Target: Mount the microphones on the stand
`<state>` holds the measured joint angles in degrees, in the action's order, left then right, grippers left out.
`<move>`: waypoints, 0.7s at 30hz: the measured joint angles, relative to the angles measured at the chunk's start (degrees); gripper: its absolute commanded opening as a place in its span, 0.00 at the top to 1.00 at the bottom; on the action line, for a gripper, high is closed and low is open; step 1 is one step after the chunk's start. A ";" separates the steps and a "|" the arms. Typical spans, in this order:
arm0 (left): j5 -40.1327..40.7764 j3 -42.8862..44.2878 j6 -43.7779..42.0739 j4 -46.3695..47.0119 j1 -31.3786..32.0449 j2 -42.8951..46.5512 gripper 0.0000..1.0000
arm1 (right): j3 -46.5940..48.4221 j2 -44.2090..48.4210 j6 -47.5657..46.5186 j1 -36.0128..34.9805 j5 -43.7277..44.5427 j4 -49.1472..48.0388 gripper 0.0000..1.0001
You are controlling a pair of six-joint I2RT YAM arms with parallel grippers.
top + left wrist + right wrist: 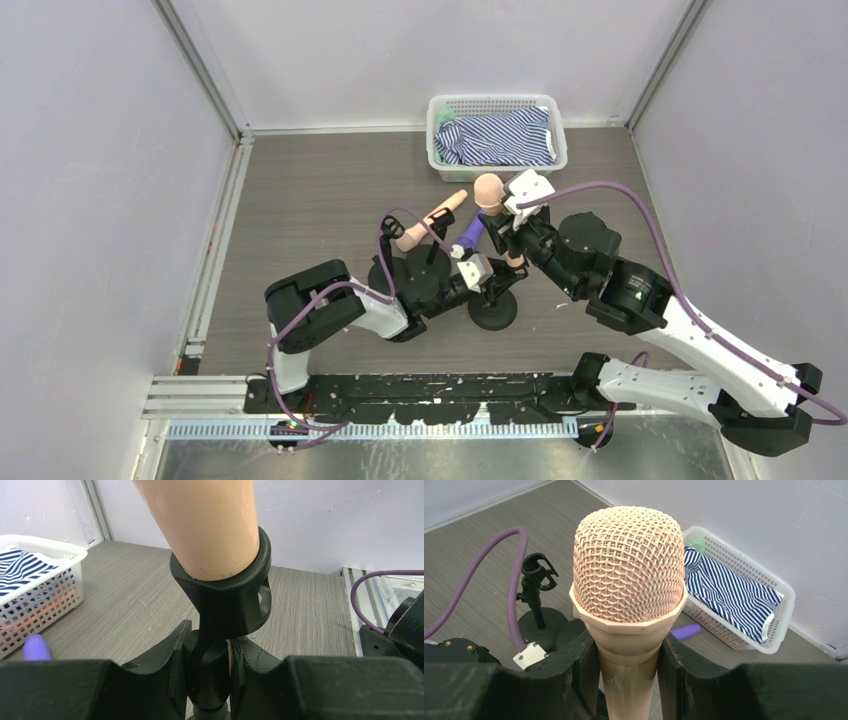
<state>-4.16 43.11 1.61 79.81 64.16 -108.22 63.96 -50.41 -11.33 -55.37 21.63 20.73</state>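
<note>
on the table in the top view, the right gripper is clamped on a peach microphone, with the head pointing toward the white basket that has a striped cloth in it. the handle runs down toward a black stand with a round base. the left gripper reaches in from the left at that stand's stem. a second peach microphone sits tilted just left of there, above two more black bases, and i can't tell if it's clipped in. the purple microphone is between the two peach ones and partly hidden.

left wrist view: the fingers are narrow, pinching the stand's joint right under its clip. a peach handle is seated down in that clip. a purple tip pokes in at the lower left, just in front of the basket.

right wrist view: the fingers are pressed on both sides of the peach microphone just below its mesh head. behind it on the left an empty stand stands upright. the purple microphone lies on the table near the basket.
</note>
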 measured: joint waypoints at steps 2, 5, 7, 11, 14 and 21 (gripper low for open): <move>-0.09 0.00 0.20 0.02 -0.13 0.00 1.00 | -0.39 0.48 0.22 0.00 -0.13 -0.04 0.99; -0.46 -0.04 0.81 0.04 -0.33 0.00 1.00 | -1.55 1.60 0.81 0.00 -0.07 -0.44 0.99; -0.63 -0.04 0.90 0.04 -0.42 0.00 1.00 | -2.21 2.43 1.31 0.04 0.00 -0.42 0.99; -1.11 -0.07 0.98 0.04 -0.55 0.00 1.00 | -2.56 3.23 2.21 0.04 0.68 0.24 0.99; -1.18 -0.17 1.03 -0.04 -0.59 0.00 1.00 | -1.60 2.62 2.73 0.04 1.53 1.77 0.99; -1.40 -0.17 1.22 -0.07 -0.74 -0.04 1.00 | 2.08 0.17 3.82 0.04 2.93 6.69 0.99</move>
<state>-5.56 42.94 2.83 79.75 63.42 -108.27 66.04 -50.24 -7.51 -55.33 24.56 27.42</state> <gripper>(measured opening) 0.298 0.446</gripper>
